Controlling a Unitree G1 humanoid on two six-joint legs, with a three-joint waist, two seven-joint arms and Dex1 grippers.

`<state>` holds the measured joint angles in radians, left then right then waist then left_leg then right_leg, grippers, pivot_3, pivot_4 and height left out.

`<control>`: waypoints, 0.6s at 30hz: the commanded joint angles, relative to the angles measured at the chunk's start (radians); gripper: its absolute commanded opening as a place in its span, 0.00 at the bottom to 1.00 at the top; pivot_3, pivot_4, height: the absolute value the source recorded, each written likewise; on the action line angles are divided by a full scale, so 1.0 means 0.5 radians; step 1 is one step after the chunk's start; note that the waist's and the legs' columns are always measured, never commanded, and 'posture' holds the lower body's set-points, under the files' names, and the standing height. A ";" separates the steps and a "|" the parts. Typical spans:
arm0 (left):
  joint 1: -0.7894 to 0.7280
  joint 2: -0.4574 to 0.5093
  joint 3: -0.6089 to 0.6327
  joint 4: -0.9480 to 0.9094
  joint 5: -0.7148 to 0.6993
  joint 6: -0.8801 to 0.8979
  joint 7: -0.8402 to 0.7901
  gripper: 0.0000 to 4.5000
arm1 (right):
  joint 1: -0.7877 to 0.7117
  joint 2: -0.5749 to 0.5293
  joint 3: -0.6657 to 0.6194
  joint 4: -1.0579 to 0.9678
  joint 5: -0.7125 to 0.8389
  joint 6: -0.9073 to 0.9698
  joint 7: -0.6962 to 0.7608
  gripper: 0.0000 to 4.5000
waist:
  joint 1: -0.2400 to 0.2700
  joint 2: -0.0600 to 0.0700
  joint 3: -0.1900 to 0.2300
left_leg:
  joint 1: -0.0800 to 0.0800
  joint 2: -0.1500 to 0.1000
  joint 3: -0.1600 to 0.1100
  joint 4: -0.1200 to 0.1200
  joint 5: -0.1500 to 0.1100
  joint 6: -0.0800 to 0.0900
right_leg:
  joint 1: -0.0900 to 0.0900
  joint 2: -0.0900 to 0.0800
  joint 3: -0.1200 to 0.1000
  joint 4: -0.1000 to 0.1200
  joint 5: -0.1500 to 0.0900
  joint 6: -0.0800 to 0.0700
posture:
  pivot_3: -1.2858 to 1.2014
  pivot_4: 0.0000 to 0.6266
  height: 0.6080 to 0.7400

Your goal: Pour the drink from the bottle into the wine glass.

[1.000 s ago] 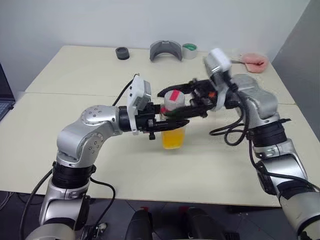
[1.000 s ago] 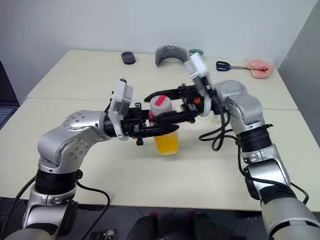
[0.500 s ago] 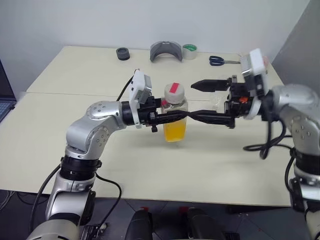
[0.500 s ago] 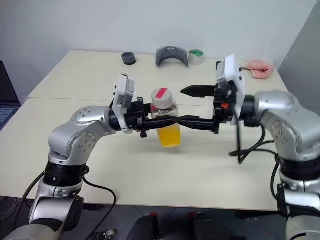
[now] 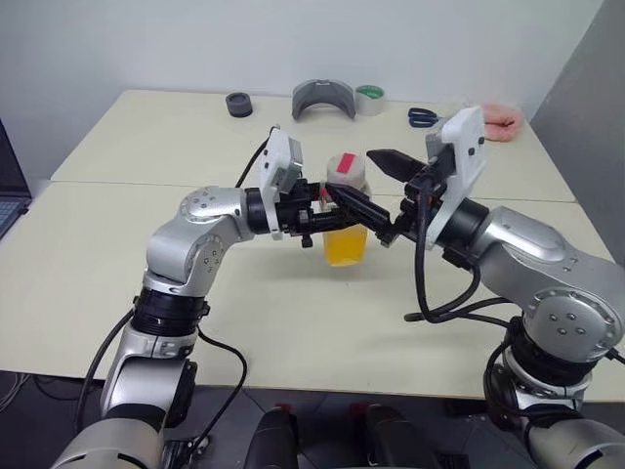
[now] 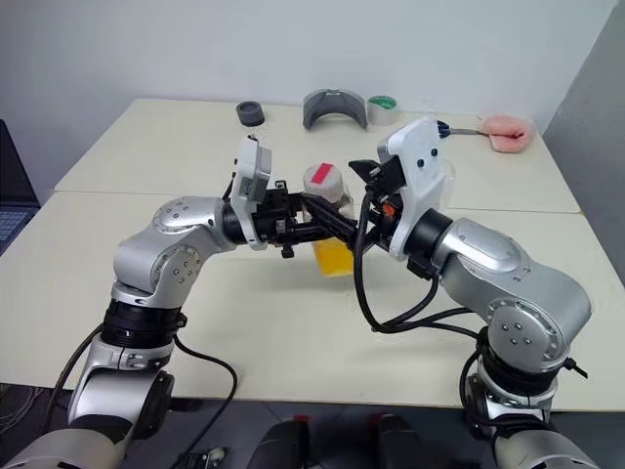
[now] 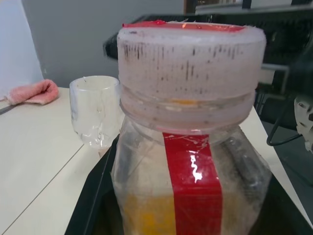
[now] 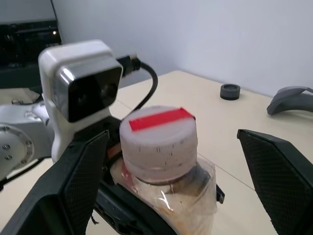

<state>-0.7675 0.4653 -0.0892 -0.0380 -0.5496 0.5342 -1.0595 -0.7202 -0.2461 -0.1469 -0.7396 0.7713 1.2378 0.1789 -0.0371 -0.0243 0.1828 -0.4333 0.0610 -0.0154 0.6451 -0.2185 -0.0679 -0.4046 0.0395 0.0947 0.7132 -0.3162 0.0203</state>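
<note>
**Bottle clamped by left gripper above table centre; right gripper spread around the cap**

Head views. On the far part of the table [image 5: 146, 322] lie a black ring [image 5: 239, 104], a grey curved part [image 5: 323, 99], a tape roll [image 5: 370, 99], scissors [image 5: 422, 117] and a pink cloth [image 5: 500, 121], all well apart from the work area. The right arm crosses in front of the space beside the bottle and hides the table behind it. The bottle [image 5: 347, 220] is held upright above the table centre. The left gripper [image 5: 337, 210] is pressed together on the bottle's upper body, pinching it from the robot's left. The right gripper [image 5: 376, 181] has its two fingers spread wide, one above and behind the cap [image 5: 346, 168], one in front of the bottle.

Left wrist view. The bottle [image 7: 190, 161] is close to the lens: white ribbed cap with a red top, red vertical stripe on clear plastic, the drink [image 7: 146, 215] orange-yellow in the lower part. Black finger surfaces lie along both sides of it. Behind it stands the wine glass [image 7: 95, 117], bowl empty, with the pink cloth farther off.

Right wrist view. Both right fingers [image 8: 80, 181] stand apart, either side of the cap, not touching it. The left wrist camera housing [image 8: 80, 93] sits just beside the bottle.
</note>
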 commanded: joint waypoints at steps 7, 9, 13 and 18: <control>-0.010 0.002 0.049 -0.102 -0.021 -0.018 0.022 0.43 | -0.083 -0.016 -0.031 0.015 0.120 -0.053 -0.047 0.99 | -0.009 0.000 0.000 | 0.000 0.001 -0.001 0.000 0.000 0.000 | 0.000 0.001 -0.001 0.000 0.000 0.000 | 0.52 0.24 1.00; -0.004 0.002 0.053 -0.109 -0.020 -0.020 0.033 0.43 | -0.075 -0.026 0.000 0.022 0.109 -0.072 -0.046 0.99 | -0.009 0.000 0.000 | 0.000 0.001 0.000 0.000 0.000 0.000 | 0.000 0.001 0.000 0.000 0.000 0.000 | 0.52 0.24 1.00; 0.006 0.012 0.058 -0.137 -0.029 -0.010 0.046 0.43 | -0.068 -0.037 0.030 0.025 0.139 -0.079 -0.036 0.99 | -0.009 0.000 0.000 | 0.000 0.001 -0.001 0.000 0.000 0.000 | -0.001 0.001 0.000 0.000 0.000 0.000 | 0.52 0.24 1.00; 0.014 0.019 0.063 -0.150 -0.029 -0.010 0.057 0.43 | -0.063 -0.033 0.055 0.059 0.166 -0.114 -0.026 0.99 | -0.009 0.000 0.000 | 0.000 0.001 0.000 0.000 0.000 0.000 | -0.001 0.001 0.000 0.000 0.000 0.000 | 0.52 0.24 1.00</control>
<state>-0.7563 0.4687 -0.0894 -0.0703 -0.5492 0.5381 -1.0346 -0.7376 -0.2617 -0.1183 -0.6962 0.8447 1.2119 0.1596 -0.0418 -0.0243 0.1828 -0.4333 0.0613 -0.0155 0.6449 -0.2185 -0.0679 -0.4049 0.0400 0.0947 0.7132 -0.3162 0.0204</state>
